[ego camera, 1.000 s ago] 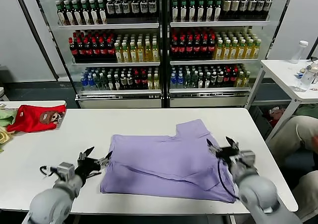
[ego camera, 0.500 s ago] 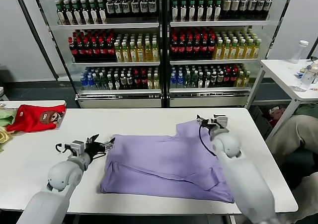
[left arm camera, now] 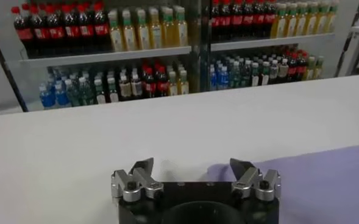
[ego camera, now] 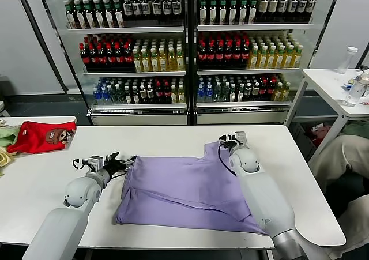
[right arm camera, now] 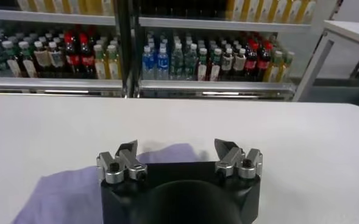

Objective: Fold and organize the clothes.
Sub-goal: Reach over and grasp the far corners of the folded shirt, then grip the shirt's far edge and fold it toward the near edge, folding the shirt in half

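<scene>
A lavender T-shirt [ego camera: 184, 188] lies spread, plain side up, on a white table [ego camera: 173, 139], occupying the middle to near part of the tabletop, with one sleeve [ego camera: 222, 150] projecting toward the far right. The left gripper [ego camera: 124, 161] sits low over the table at the shirt's far left corner, fingers spread apart with nothing between them; in the left wrist view the left gripper [left arm camera: 194, 170] shows both fingertips [left arm camera: 144, 165] separated, a rounded edge of the purple cloth [left arm camera: 325, 176] lying just beyond and beside them. The right gripper [ego camera: 226, 142] is positioned at the far edge of the projecting sleeve, also with fingers apart and empty; in the right wrist view the right gripper [right arm camera: 178, 152] frames a fold of lavender fabric [right arm camera: 63, 192] between and below its spread fingertips [right arm camera: 127, 149]. Whether either gripper touches the cloth cannot be told. At the far left of the table rests a red garment [ego camera: 40, 136] bearing a brown patch, beside pale green and yellow cloths [ego camera: 6, 139]. Behind the table stand glass-fronted coolers [ego camera: 190, 52] stocked with bottles. A second white table [ego camera: 337, 87] with clear bottles stands at the far right.
</scene>
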Action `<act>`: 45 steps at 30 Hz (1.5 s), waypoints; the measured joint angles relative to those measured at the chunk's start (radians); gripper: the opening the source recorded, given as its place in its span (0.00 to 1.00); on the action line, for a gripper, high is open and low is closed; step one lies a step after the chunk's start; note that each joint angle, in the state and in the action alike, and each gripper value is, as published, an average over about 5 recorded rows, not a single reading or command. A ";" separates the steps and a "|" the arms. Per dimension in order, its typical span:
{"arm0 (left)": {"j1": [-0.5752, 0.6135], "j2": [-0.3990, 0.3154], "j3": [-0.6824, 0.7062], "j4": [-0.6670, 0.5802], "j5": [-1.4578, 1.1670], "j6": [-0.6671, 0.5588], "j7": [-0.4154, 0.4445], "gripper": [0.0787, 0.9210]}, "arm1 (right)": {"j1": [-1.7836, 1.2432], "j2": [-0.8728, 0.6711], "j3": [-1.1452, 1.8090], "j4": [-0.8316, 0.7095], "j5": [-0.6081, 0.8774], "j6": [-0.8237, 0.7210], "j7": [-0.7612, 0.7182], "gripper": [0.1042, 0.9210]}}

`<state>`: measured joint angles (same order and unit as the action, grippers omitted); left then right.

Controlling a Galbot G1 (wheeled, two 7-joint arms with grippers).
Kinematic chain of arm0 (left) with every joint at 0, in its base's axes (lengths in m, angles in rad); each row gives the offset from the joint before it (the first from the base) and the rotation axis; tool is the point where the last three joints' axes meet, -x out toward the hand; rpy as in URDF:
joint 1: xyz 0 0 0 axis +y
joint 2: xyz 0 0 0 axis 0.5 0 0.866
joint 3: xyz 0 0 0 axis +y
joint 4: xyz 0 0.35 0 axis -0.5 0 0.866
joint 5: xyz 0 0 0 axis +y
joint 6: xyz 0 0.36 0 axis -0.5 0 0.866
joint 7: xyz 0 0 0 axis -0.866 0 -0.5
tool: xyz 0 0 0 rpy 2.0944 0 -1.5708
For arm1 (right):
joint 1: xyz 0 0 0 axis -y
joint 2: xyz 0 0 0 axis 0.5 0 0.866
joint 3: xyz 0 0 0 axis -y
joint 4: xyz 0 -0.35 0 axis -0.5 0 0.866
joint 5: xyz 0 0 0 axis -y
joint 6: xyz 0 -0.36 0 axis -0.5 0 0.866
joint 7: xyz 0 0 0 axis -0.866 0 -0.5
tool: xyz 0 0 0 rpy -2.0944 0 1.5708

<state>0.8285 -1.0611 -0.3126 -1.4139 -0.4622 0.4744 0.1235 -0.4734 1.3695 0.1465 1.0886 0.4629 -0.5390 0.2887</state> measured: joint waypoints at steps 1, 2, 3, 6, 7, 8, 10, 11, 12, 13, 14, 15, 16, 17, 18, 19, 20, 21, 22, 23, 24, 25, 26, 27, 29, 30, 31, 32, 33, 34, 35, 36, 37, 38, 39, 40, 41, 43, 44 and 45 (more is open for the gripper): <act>-0.001 0.001 0.002 0.004 0.000 0.001 0.003 0.84 | 0.000 -0.001 -0.001 -0.002 0.005 0.000 0.001 0.81; -0.001 0.002 0.003 0.007 -0.001 0.001 0.006 0.82 | 0.001 -0.001 -0.002 -0.003 0.011 0.000 0.003 0.78; -0.002 0.003 0.003 0.009 -0.002 0.002 0.010 0.78 | 0.001 -0.002 -0.002 -0.004 0.016 -0.001 0.005 0.74; -0.001 0.001 0.004 0.013 -0.005 0.001 0.020 0.68 | 0.001 -0.004 -0.004 -0.004 0.035 -0.004 0.013 0.63; 0.000 -0.001 0.005 0.013 -0.005 0.000 0.024 0.64 | 0.000 -0.005 -0.006 -0.002 0.042 -0.006 0.015 0.60; 0.001 -0.002 0.005 0.013 -0.006 -0.001 0.026 0.61 | -0.001 -0.007 -0.007 0.000 0.048 -0.008 0.018 0.57; 0.004 -0.003 0.007 0.013 -0.006 -0.002 0.030 0.54 | -0.004 -0.008 -0.009 0.007 0.059 -0.010 0.022 0.50; 0.005 -0.004 0.007 0.012 -0.006 -0.002 0.032 0.51 | -0.006 -0.008 -0.009 0.011 0.063 -0.011 0.023 0.46; 0.006 -0.004 0.008 0.012 -0.007 -0.002 0.033 0.48 | -0.008 -0.008 -0.009 0.014 0.067 -0.012 0.025 0.42; 0.006 -0.005 0.008 0.011 -0.007 -0.002 0.034 0.44 | -0.009 -0.008 -0.010 0.017 0.070 -0.012 0.026 0.39; 0.007 -0.007 0.008 0.011 -0.007 -0.002 0.035 0.40 | -0.011 -0.009 -0.010 0.019 0.071 -0.011 0.026 0.36; 0.007 -0.008 0.008 0.012 -0.007 -0.003 0.036 0.37 | -0.013 -0.009 -0.011 0.022 0.072 -0.010 0.026 0.31; 0.007 -0.010 0.009 0.012 -0.006 -0.004 0.037 0.33 | -0.016 -0.011 -0.011 0.024 0.073 -0.007 0.025 0.28; 0.008 -0.012 0.009 0.012 -0.006 -0.005 0.038 0.30 | -0.018 -0.013 -0.012 0.027 0.072 -0.003 0.023 0.25; 0.008 -0.014 0.010 0.012 -0.006 -0.007 0.038 0.27 | -0.021 -0.015 -0.013 0.030 0.071 0.002 0.020 0.21; 0.008 -0.016 0.010 0.012 -0.005 -0.008 0.038 0.23 | -0.024 -0.017 -0.014 0.034 0.070 0.008 0.018 0.18; 0.008 -0.017 0.011 0.012 -0.005 -0.010 0.038 0.20 | -0.027 -0.021 -0.015 0.040 0.069 0.015 0.015 0.15; 0.009 -0.019 0.010 0.012 -0.005 -0.012 0.038 0.17 | -0.031 -0.025 -0.016 0.048 0.069 0.021 0.013 0.11; 0.010 -0.020 0.010 0.011 -0.006 -0.015 0.037 0.13 | -0.036 -0.030 -0.017 0.059 0.070 0.027 0.012 0.08; 0.012 -0.020 0.009 0.009 -0.009 -0.017 0.035 0.10 | -0.042 -0.036 -0.019 0.075 0.072 0.030 0.011 0.06; 0.014 -0.019 0.009 0.006 -0.013 -0.019 0.031 0.07 | -0.050 -0.044 -0.019 0.095 0.077 0.033 0.012 0.04; 0.017 -0.017 0.009 0.001 -0.020 -0.021 0.027 0.04 | -0.061 -0.054 -0.020 0.120 0.082 0.033 0.014 0.03; 0.022 -0.014 0.008 -0.006 -0.029 -0.022 0.021 0.02 | -0.073 -0.066 -0.019 0.151 0.089 0.032 0.016 0.02; 0.027 -0.010 0.006 -0.014 -0.040 -0.023 0.014 0.01 | -0.087 -0.080 -0.018 0.185 0.096 0.029 0.019 0.02; 0.042 0.001 0.001 -0.039 -0.066 -0.025 0.000 0.00 | -0.121 -0.111 -0.014 0.263 0.109 0.021 0.024 0.02; 0.051 0.007 -0.004 -0.055 -0.081 -0.026 -0.008 0.00 | -0.141 -0.128 -0.010 0.304 0.115 0.018 0.026 0.02; 0.062 0.014 -0.009 -0.073 -0.094 -0.027 -0.014 0.00 | -0.162 -0.145 -0.005 0.345 0.121 0.014 0.028 0.02; 0.074 0.021 -0.015 -0.092 -0.108 -0.028 -0.020 0.00 | -0.185 -0.162 0.000 0.385 0.126 0.012 0.030 0.02; 0.087 0.029 -0.021 -0.111 -0.120 -0.029 -0.025 0.00 | -0.207 -0.179 0.007 0.422 0.131 0.009 0.032 0.02; 0.100 0.035 -0.027 -0.130 -0.131 -0.030 -0.030 0.00 | -0.231 -0.195 0.014 0.458 0.137 0.007 0.035 0.02; 0.115 0.041 -0.034 -0.149 -0.141 -0.032 -0.033 0.00 | -0.255 -0.211 0.021 0.493 0.142 0.005 0.038 0.02; 0.129 0.046 -0.040 -0.166 -0.150 -0.034 -0.036 0.00 | -0.279 -0.225 0.029 0.526 0.146 0.003 0.040 0.02; 0.142 0.050 -0.047 -0.182 -0.157 -0.036 -0.039 0.00 | -0.302 -0.239 0.037 0.558 0.151 0.001 0.043 0.02; 0.156 0.052 -0.053 -0.197 -0.163 -0.039 -0.042 0.00 | -0.326 -0.252 0.045 0.588 0.154 -0.001 0.045 0.02; 0.169 0.054 -0.059 -0.211 -0.168 -0.042 -0.044 0.00 | -0.349 -0.265 0.054 0.619 0.157 -0.003 0.047 0.02; 0.182 0.054 -0.064 -0.223 -0.173 -0.045 -0.047 0.00 | -0.372 -0.276 0.062 0.647 0.160 -0.005 0.048 0.02; 0.194 0.055 -0.070 -0.235 -0.177 -0.048 -0.049 0.00 | -0.394 -0.286 0.070 0.675 0.162 -0.007 0.049 0.02; 0.219 0.054 -0.081 -0.258 -0.184 -0.054 -0.052 0.00 | -0.440 -0.304 0.086 0.727 0.164 -0.011 0.052 0.02; 0.231 0.053 -0.086 -0.268 -0.187 -0.056 -0.053 0.00 | -0.461 -0.311 0.094 0.751 0.166 -0.012 0.052 0.02; 0.243 0.052 -0.091 -0.279 -0.190 -0.059 -0.054 0.00 | -0.481 -0.318 0.102 0.773 0.167 -0.013 0.053 0.02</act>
<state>1.0719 -1.0090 -0.4039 -1.6932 -0.6518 0.4153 0.0695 -0.9549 1.0517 0.2488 1.8614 0.6295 -0.5522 0.3417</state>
